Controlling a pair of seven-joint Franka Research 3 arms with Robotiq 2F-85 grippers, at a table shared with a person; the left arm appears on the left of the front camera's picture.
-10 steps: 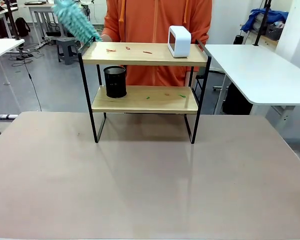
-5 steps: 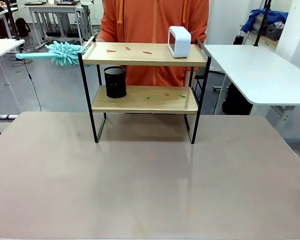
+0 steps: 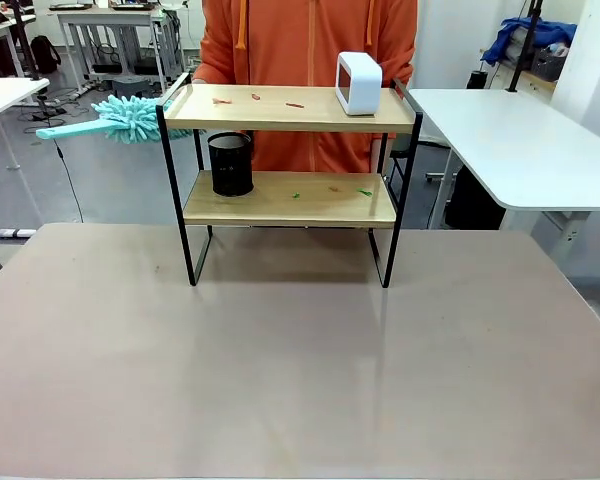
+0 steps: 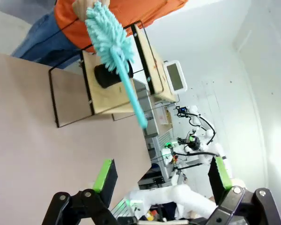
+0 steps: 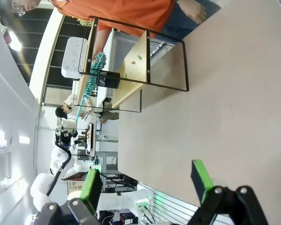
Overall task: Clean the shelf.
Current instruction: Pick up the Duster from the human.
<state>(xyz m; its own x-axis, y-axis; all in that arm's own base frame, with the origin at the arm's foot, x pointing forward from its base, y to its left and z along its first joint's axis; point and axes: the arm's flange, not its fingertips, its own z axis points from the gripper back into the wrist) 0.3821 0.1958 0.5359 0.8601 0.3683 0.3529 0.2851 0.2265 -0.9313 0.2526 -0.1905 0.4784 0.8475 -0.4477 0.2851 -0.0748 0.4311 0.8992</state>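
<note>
The shelf [image 3: 290, 108] stands at the far middle of the brown table, with small red bits on its top board and green bits on the lower board [image 3: 290, 198]. A person in orange behind it holds a teal duster [image 3: 130, 118] beside the shelf's left end, its handle pointing left. The duster [image 4: 110, 37] is held out roughly level beside the shelf [image 4: 117, 84], near the height of its top board. My left gripper [image 4: 162, 174] is open and empty, far from the shelf. My right gripper [image 5: 146, 183] is also open and empty, and the shelf [image 5: 136, 61] lies far beyond it.
A white box-shaped device [image 3: 358, 82] sits on the top board's right end and a black cup [image 3: 230, 163] on the lower board's left. The brown table [image 3: 300, 360] is bare in front. White tables [image 3: 520, 140] stand to the right and left.
The person swung the duster down from above the shelf's left corner to level beside that end, then lowered it slightly. Both grippers stayed open.
</note>
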